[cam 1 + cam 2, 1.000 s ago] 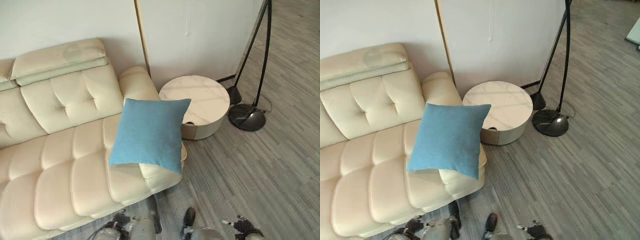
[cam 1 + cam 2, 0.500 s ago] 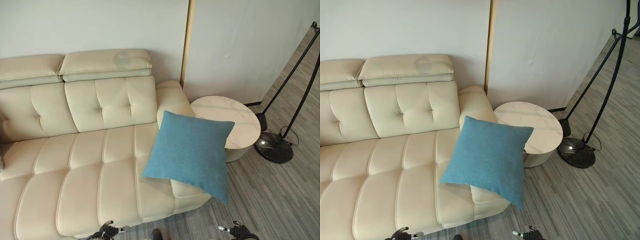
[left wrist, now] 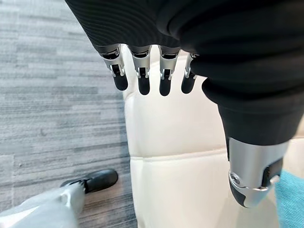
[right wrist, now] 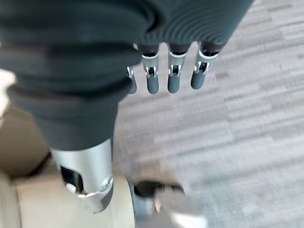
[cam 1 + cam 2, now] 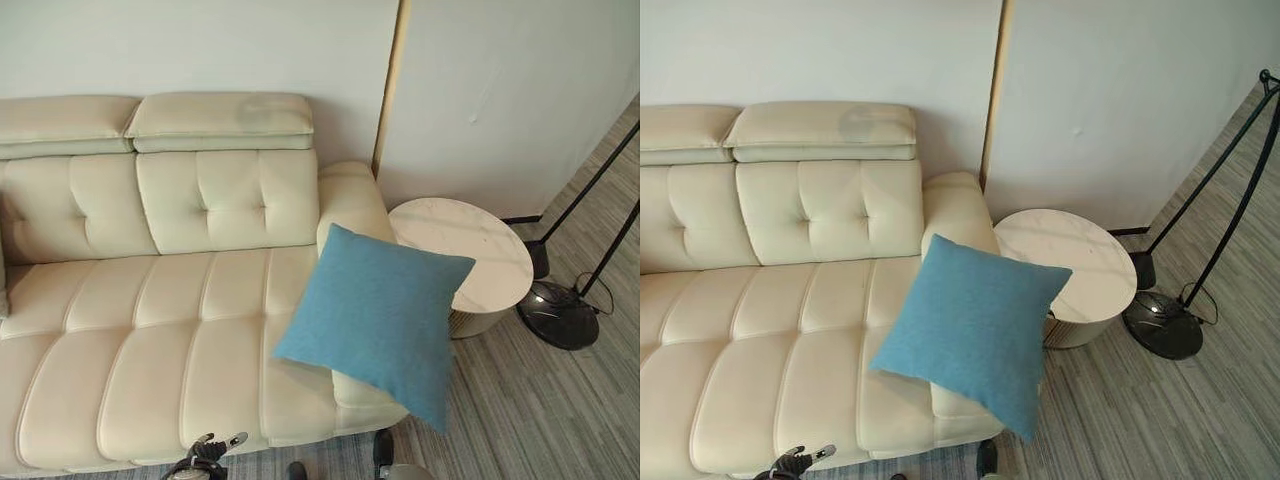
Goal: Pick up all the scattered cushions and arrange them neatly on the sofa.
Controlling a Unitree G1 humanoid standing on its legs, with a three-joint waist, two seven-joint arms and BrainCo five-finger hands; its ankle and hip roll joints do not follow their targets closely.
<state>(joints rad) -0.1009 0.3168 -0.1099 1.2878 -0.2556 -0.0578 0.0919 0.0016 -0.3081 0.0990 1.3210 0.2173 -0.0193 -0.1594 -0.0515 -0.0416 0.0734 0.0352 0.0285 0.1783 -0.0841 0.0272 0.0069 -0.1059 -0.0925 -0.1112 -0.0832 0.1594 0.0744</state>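
Setting: living room of a home, or a showroom mock-up of one. Evidence: cream tufted leather sofa [image 5: 170, 300] with padded headrests, set against a plain off-white wall [image 5: 200, 45]. Blue square cushion [image 5: 375, 320] propped at the sofa's right end, leaning on the armrest and overhanging the seat's front edge. Round, pale, marble-look side table [image 5: 465, 260] just beside that armrest. Black floor lamp [image 5: 560, 312], round base and thin slanted poles, near the table. Floor [image 5: 540, 420]: grey wood-look planks. Narrow wooden trim strip [image 5: 390, 85] runs vertically up the wall behind the armrest.
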